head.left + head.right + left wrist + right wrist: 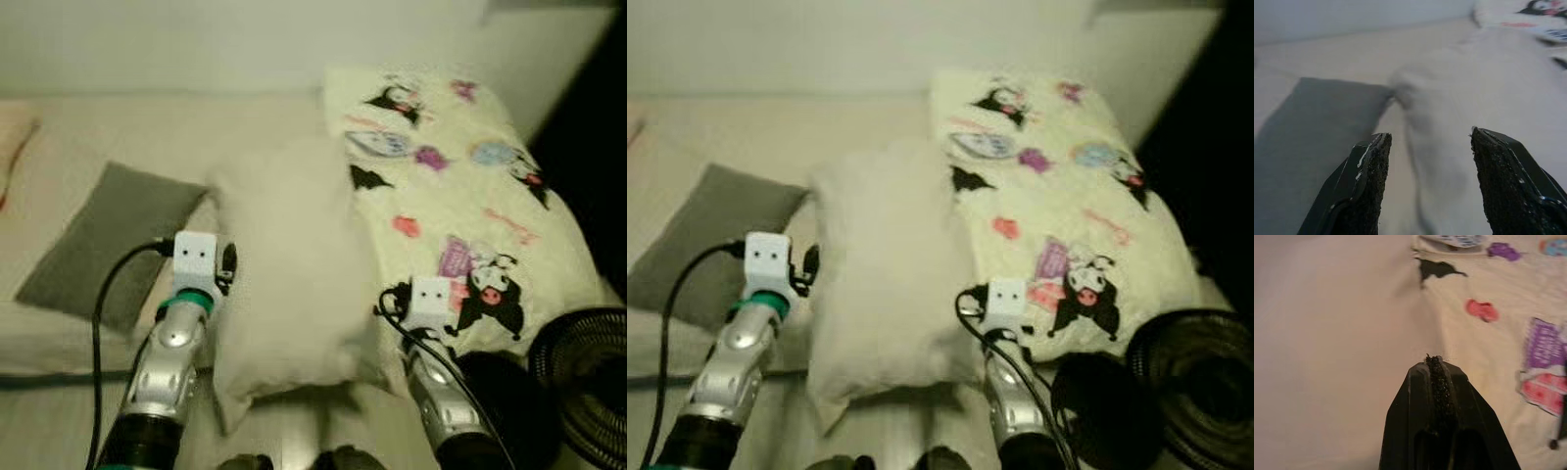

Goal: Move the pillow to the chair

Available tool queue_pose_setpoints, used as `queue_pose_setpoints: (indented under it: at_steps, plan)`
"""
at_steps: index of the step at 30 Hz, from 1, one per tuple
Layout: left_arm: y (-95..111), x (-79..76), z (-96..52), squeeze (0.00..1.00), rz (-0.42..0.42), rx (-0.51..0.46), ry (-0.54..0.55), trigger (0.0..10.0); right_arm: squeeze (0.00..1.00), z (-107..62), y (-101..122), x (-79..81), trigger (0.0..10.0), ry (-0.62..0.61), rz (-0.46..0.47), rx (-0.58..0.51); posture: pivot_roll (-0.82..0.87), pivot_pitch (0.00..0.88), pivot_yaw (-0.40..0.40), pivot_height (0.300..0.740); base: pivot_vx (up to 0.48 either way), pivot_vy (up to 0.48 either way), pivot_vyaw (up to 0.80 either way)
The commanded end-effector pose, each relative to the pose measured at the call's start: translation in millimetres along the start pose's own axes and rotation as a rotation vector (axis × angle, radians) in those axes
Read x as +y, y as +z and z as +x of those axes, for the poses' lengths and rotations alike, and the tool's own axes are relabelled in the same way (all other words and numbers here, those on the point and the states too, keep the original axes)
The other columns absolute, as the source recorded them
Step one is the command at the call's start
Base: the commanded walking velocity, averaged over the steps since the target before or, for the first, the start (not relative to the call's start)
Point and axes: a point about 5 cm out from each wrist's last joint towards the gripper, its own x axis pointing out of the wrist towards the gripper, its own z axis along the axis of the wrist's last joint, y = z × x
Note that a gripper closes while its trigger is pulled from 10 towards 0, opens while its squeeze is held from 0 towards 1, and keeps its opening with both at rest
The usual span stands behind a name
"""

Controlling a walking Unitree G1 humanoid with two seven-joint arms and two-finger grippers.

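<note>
A plump cream pillow [284, 274] lies on the bed, its near end hanging past the bed's front edge. My left gripper [1427, 134] is open at the pillow's left edge, one finger over the pillow [1488, 98] and the other over the gap beside a grey cushion. My right gripper [1434, 360] is shut, fingertips pressed together at the pillow's right edge where it meets a cartoon-print quilt [1498, 333]. I cannot tell whether fabric is pinched between them. Both arms flank the pillow in the eye views.
A flat grey cushion [108, 240] lies to the left on the beige bed [147, 127]. The cartoon-print quilt [460, 186] fills the right side. A black fan [583, 382] stands at the lower right, close to my right arm. A pale wall runs behind.
</note>
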Motion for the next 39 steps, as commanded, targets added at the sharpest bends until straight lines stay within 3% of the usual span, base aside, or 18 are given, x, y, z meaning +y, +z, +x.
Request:
queue_pose_setpoints:
  at_steps: [1,14,18,24,30,33,35,37,39]
  plan:
    - [-5.4,-7.2,-0.3,0.00,0.020,0.029,-0.038,10.0,0.00,-1.6,-3.9,-4.6,10.0,-0.014,0.003,0.017,-0.06,0.042,0.024,0.740,0.000,0.000,0.00]
    - [-14.1,-14.7,0.3,0.00,0.108,0.087,-0.113,10.0,0.00,-1.2,-4.0,-7.6,10.0,-0.023,-0.003,0.021,-0.07,0.041,0.027,0.740,0.000,-0.111,0.00]
    - [-20.5,-13.2,-0.9,0.00,0.024,0.122,-0.091,10.0,0.00,-0.7,-3.9,-9.2,10.0,-0.028,-0.008,0.023,-0.07,0.037,0.026,0.740,0.000,-0.120,0.00]
    - [-21.3,-19.8,-2.0,0.00,0.060,0.119,-0.156,10.0,0.00,0.4,-1.9,-17.7,10.0,-0.093,-0.042,0.012,-0.07,0.031,0.025,0.740,0.000,0.000,0.00]
    - [-29.3,-15.7,-5.5,0.00,0.062,0.148,-0.168,10.0,0.00,1.3,-0.1,-24.0,10.0,-0.138,-0.075,0.002,-0.07,0.029,0.021,0.740,0.000,0.000,0.00]
    - [-34.5,-13.5,-6.7,0.00,0.056,0.172,-0.173,10.0,0.00,1.3,-2.8,-26.1,10.0,-0.150,-0.118,0.019,-0.07,0.029,0.021,0.740,0.000,0.000,0.00]
    - [-52.5,-11.4,-11.3,0.00,0.113,0.234,-0.186,10.0,0.00,-1.2,-14.7,-34.4,10.0,-0.196,-0.135,0.076,-0.06,0.021,0.014,0.740,0.000,0.000,0.00]
    - [-58.2,-10.5,-13.0,0.00,0.136,0.253,-0.187,10.0,0.00,-2.4,-18.8,-37.2,10.0,-0.211,-0.132,0.096,-0.06,0.021,0.014,0.740,0.000,0.000,0.00]
    - [-65.2,-9.9,-16.2,0.00,0.164,0.268,-0.193,10.0,0.00,-6.5,-29.8,-43.3,10.0,-0.227,-0.065,0.153,-0.07,0.015,0.025,0.740,0.000,0.000,0.00]
